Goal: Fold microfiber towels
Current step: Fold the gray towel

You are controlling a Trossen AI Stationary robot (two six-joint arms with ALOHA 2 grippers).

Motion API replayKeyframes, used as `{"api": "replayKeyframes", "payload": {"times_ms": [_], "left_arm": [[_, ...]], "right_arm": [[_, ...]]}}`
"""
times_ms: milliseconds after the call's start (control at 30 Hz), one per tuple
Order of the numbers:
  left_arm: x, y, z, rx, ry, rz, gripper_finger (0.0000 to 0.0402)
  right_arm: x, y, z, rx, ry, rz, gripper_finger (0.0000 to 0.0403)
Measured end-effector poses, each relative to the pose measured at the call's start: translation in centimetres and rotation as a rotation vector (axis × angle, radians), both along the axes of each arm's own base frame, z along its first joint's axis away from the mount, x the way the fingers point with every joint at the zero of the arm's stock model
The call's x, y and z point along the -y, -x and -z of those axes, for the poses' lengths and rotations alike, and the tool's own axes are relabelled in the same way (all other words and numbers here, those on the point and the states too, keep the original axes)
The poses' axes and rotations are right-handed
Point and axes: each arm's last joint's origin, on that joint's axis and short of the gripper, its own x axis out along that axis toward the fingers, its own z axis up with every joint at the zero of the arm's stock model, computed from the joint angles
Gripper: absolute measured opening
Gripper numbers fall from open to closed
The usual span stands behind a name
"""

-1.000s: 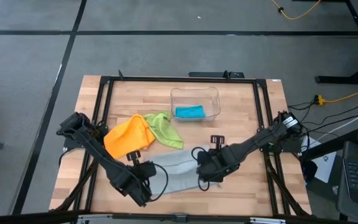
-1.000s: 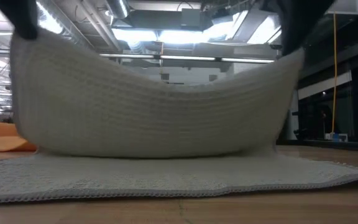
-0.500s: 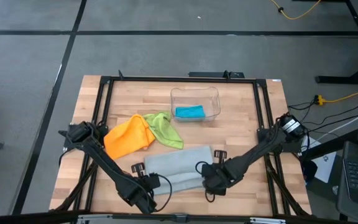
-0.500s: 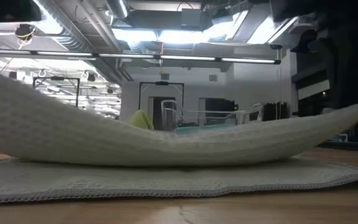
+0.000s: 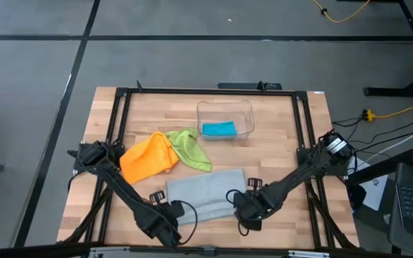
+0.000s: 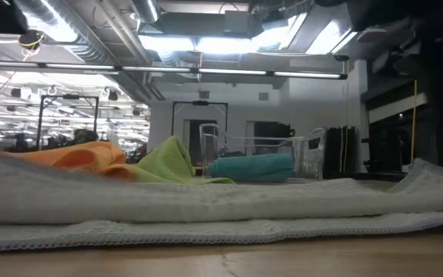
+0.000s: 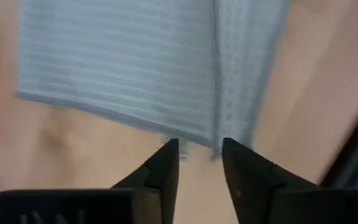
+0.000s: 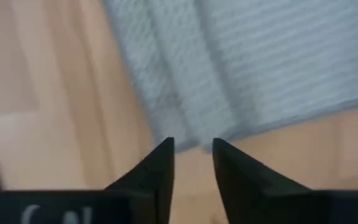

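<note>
The pale grey-blue towel [image 5: 203, 190] lies folded in two on the table near its front edge, its upper layer flat on the lower one [image 6: 206, 201]. My left gripper [image 5: 166, 216] is open just off the towel's near left corner [image 7: 188, 138]. My right gripper [image 5: 248, 213] is open just off its near right corner [image 8: 188, 134]. The orange towel [image 5: 148, 158] and the lime green towel [image 5: 192, 147] lie crumpled behind it, at the left. The teal blue towel [image 5: 219, 129] lies in the bin.
The clear plastic bin [image 5: 224, 107] stands at the far middle of the table. Black frame rails [image 5: 120, 129] run along the table's left, right and far sides. Bare wood shows to the right of the grey towel [image 5: 278, 154].
Both grippers have gone down and toward the table's near edge. The grey towel's lifted edge, which hung sagging between them, has come down over the lower layer. The towel now lies flat, folded in two, and the grippers stand clear of it.
</note>
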Motion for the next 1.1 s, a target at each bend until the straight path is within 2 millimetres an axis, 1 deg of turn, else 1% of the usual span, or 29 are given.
{"api": "replayKeyframes", "payload": {"times_ms": [67, 167, 267, 433, 567, 800, 933, 1100], "left_arm": [[0.6, 0.2, 0.0, 0.005, 0.035, 0.014, 0.0122], [1.2, 0.5, 0.0, 0.008, 0.061, 0.031, 0.0124], [1.4, 0.7, 0.0, 0.008, 0.063, 0.023, 0.0121], [1.3, 0.7, 0.0, 0.007, 0.055, 0.039, 0.012], [0.9, 0.4, 0.0, 0.018, 0.021, 0.033, 0.012], [-0.6, -0.6, 0.0, 0.013, -0.032, 0.067, 0.012], [-1.4, -1.3, -0.1, 0.015, -0.046, 0.078, 0.012], [-2.0, -1.8, -0.1, 0.033, -0.074, 0.069, 0.012]], "right_arm": [[-0.4, 0.3, 0.0, -0.03, -0.048, -0.003, 0.0131], [-1.1, 0.8, 0.0, -0.054, -0.079, -0.016, 0.0139], [-1.4, 1.0, 0.0, -0.051, -0.076, -0.03, 0.0138], [-1.5, 1.0, -0.1, -0.044, -0.076, -0.028, 0.0125], [-1.4, 0.9, -0.1, -0.019, -0.042, -0.048, 0.0117], [-0.3, 0.1, -0.2, 0.126, 0.175, -0.056, 0.0114], [0.0, -0.1, -0.2, 0.139, 0.191, -0.04, 0.0114], [0.0, -0.3, -0.3, 0.151, 0.182, -0.039, 0.0114]]}}
